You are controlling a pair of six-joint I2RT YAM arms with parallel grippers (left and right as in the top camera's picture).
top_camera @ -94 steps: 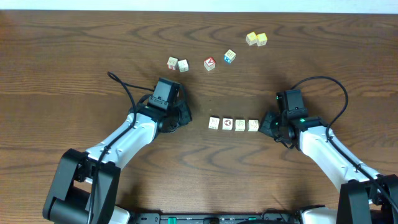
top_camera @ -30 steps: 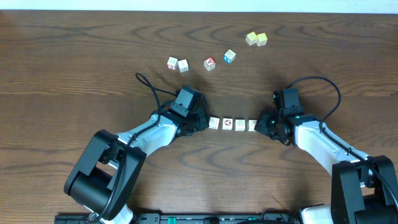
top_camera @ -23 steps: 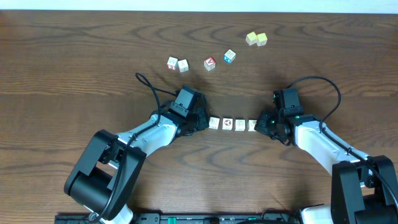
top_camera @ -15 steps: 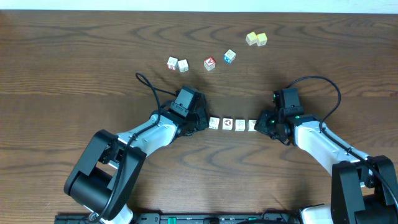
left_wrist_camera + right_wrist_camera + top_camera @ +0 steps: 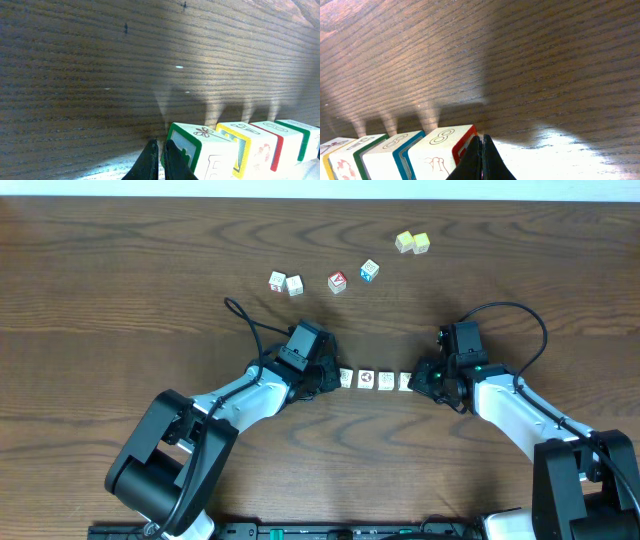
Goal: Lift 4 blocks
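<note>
Four cream-white blocks lie in a tight row at mid-table, from the leftmost (image 5: 345, 378) to the rightmost (image 5: 406, 381). My left gripper (image 5: 331, 377) is shut, its tips pressed against the left end of the row. In the left wrist view the shut gripper (image 5: 161, 151) touches the green-edged end block (image 5: 200, 152). My right gripper (image 5: 419, 380) is shut against the right end. In the right wrist view the shut gripper (image 5: 481, 145) meets the red-edged end block (image 5: 437, 152). The row rests on the table between the two grippers.
Further back lie two pale cubes (image 5: 285, 283), a red-faced cube (image 5: 337, 282), a blue-faced cube (image 5: 369, 271) and two yellow cubes (image 5: 412, 243). Black cables arch over both wrists. The table's far edge runs along the top.
My left gripper has edged slightly right, closer against the left end of the row. The right arm and the blocks have not visibly moved.
</note>
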